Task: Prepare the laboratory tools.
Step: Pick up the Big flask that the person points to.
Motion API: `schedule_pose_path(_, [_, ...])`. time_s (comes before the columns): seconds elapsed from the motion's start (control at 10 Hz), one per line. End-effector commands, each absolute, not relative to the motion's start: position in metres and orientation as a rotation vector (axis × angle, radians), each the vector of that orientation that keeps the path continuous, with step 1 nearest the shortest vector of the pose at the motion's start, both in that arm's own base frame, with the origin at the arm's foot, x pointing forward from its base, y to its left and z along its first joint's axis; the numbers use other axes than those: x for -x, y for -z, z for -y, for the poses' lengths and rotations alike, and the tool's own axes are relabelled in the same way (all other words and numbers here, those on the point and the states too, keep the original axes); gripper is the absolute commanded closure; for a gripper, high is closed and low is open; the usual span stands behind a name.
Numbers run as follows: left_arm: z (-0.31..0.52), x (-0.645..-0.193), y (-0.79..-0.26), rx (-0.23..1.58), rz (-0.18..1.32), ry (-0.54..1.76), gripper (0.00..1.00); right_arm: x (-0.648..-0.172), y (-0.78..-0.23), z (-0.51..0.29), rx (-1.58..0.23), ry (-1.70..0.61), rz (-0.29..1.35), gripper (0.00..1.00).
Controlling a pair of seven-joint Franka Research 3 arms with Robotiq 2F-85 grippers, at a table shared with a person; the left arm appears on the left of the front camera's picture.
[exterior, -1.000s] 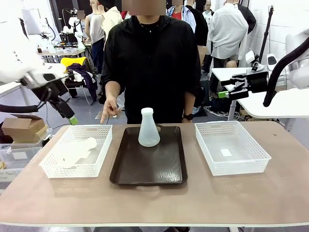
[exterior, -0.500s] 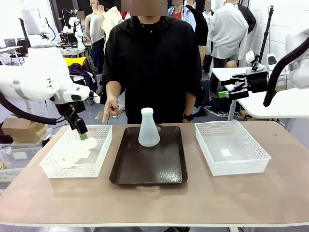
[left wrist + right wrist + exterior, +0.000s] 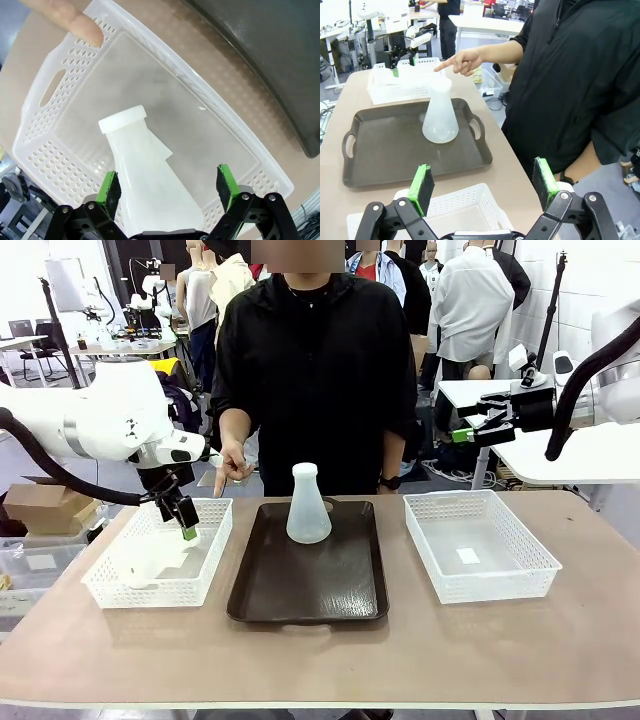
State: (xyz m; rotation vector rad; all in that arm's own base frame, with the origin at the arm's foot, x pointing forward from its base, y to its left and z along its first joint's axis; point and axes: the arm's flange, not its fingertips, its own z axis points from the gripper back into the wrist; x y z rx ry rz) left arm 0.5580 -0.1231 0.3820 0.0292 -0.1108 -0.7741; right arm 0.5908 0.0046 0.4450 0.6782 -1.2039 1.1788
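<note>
Our left gripper point(image 3: 186, 523) hangs spread wide and empty over the left white basket point(image 3: 205, 580). Its green pads point(image 3: 109, 187) flank the flask lying on its side point(image 3: 150, 185) inside; we cannot tell whether they touch it. The basket sits at nine o'clock from the dark tray point(image 3: 300, 595), where the second flask point(image 3: 308, 508) stands upright toward twelve o'clock. The person's hand point(image 3: 230, 465) points at the basket's far rim. Our right gripper point(image 3: 484, 187) is fully open, holding nothing, raised at the tray's two o'clock.
</note>
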Motion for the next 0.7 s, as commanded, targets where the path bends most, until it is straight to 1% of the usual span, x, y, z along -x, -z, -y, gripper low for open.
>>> schedule_pose_path(0.0, [0.125,-0.575,-0.37,-0.041,0.106,0.743,0.0,-0.591,-0.445,-0.006,-0.678,-1.181,1.196,0.0])
schedule_pose_path(0.2, [0.125,-0.582,-0.359,-0.054,0.116,0.758,0.0,-0.591,-0.445,-0.006,-0.678,-1.181,1.196,0.0])
schedule_pose_path(0.6, [0.116,-0.596,-0.346,-0.091,0.126,0.718,0.0,-0.591,-0.445,-0.006,-0.678,-1.181,1.196,0.0])
